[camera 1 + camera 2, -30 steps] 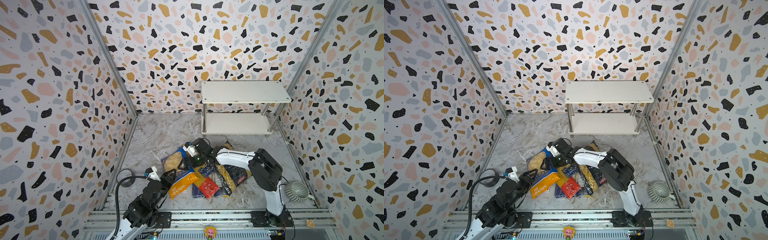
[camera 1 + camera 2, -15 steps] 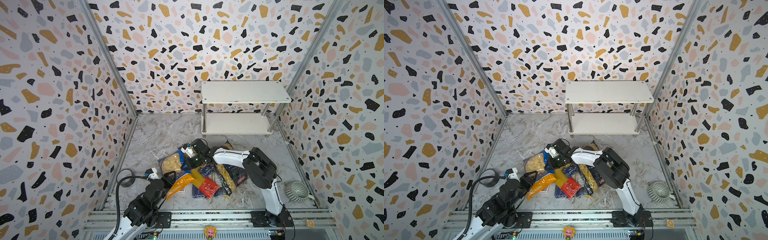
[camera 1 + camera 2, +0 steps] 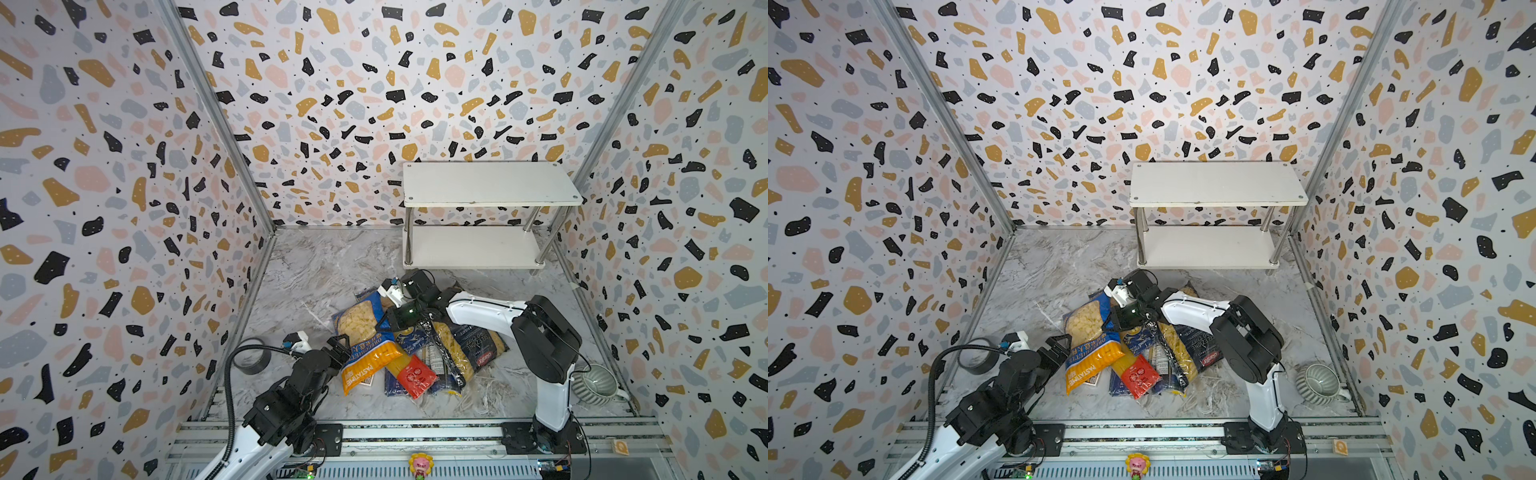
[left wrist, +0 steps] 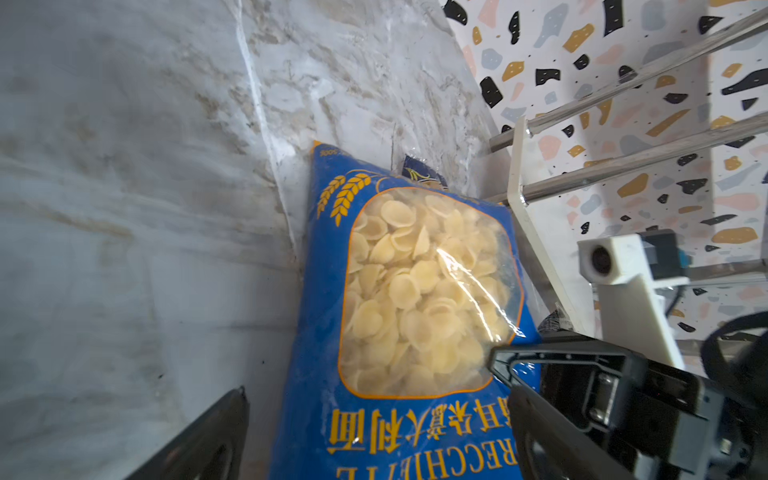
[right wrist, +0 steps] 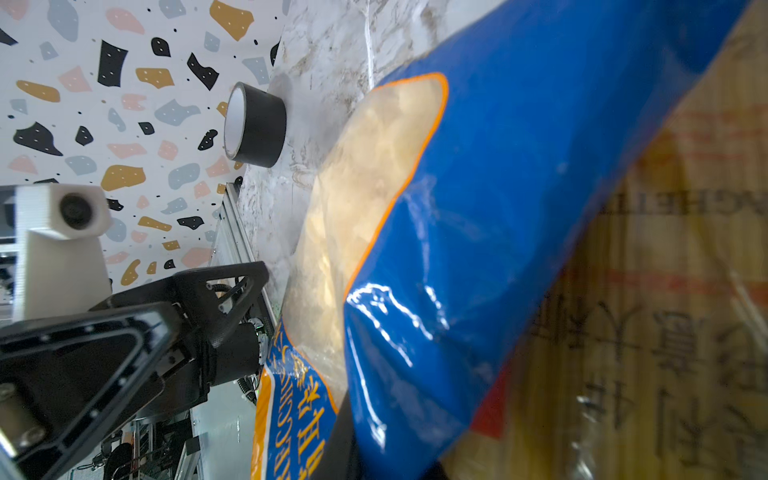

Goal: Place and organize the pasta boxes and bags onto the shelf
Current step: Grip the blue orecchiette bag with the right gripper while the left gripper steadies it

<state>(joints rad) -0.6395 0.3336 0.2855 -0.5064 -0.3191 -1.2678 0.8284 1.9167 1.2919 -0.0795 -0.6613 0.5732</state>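
Two things changed within the last second: our left gripper let go and stood wide, while our right gripper closed down on the blue side edge of the shell bag. A second earlier the left had pinched the bag's orange end; now that end lay loose just ahead of its spread jaws. We read this as a change of grip, so handling the bag still fell to both arms. The shelf stood beyond the right gripper, well apart from it, both boards bare. Other pasta packs lay heaped beneath and beside that gripper, so nothing was placed yet.
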